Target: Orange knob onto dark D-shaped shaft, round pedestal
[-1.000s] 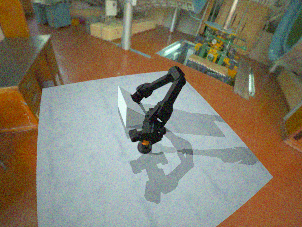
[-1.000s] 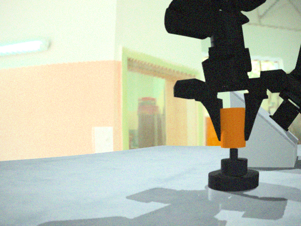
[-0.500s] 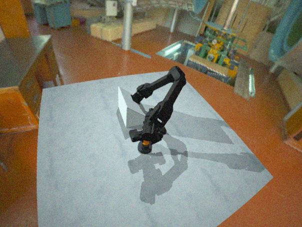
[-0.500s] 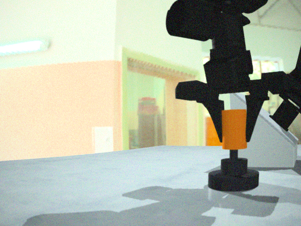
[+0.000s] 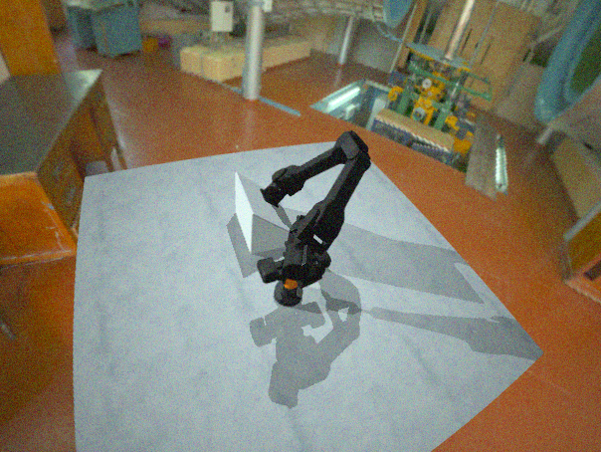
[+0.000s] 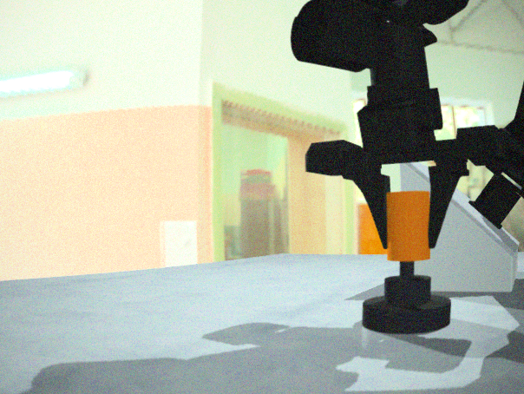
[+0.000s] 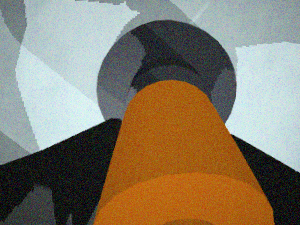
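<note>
One black arm (image 5: 343, 199) (image 6: 399, 48), base nearer the tabletop's far edge than its near left corner. Tabletop (image 5: 174, 348) (image 6: 173, 304) pale, grey-streaked, shadowed. White sloped block (image 5: 244, 214) (image 6: 477, 260) toward far edge, beyond pedestal. Gripper (image 5: 291, 285) (image 6: 408, 245) (image 7: 170, 136) points down, fingers clamped on the orange knob's sides. Round pedestal (image 5: 288, 298) (image 6: 406, 314) (image 7: 112, 74): dark, stepped, well in from all edges. Orange knob (image 5: 291, 284) (image 6: 408, 226) (image 7: 172, 134) upright above it, raised off the step. Dark shaft (image 6: 407, 269) visible between; insertion depth can't be told.
</note>
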You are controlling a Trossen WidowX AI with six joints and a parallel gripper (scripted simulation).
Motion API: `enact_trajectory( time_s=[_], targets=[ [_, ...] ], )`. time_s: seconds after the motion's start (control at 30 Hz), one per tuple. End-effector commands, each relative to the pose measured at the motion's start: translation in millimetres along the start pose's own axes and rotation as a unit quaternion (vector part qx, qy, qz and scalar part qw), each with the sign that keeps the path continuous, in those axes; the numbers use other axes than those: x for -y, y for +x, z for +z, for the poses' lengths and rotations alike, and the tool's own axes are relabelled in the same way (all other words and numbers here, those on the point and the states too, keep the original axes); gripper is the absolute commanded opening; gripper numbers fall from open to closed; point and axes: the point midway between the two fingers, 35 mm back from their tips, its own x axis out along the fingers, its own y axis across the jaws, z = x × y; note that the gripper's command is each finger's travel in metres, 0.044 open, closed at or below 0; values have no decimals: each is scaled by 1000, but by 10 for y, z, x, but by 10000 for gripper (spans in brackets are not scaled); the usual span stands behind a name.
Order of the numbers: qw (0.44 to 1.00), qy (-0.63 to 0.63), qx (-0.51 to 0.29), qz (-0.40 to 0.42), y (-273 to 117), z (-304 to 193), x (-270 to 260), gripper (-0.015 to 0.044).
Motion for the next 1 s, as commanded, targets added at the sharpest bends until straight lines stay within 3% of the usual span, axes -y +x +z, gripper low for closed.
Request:
enact_trajectory(
  time_s=[0.0, 0.97],
  targets=[
    [1000, -13, 2, 1, 2, 8, -13, 0],
    [1000, 9, 2, 0, -45, 13, -4, 0]
  ],
)
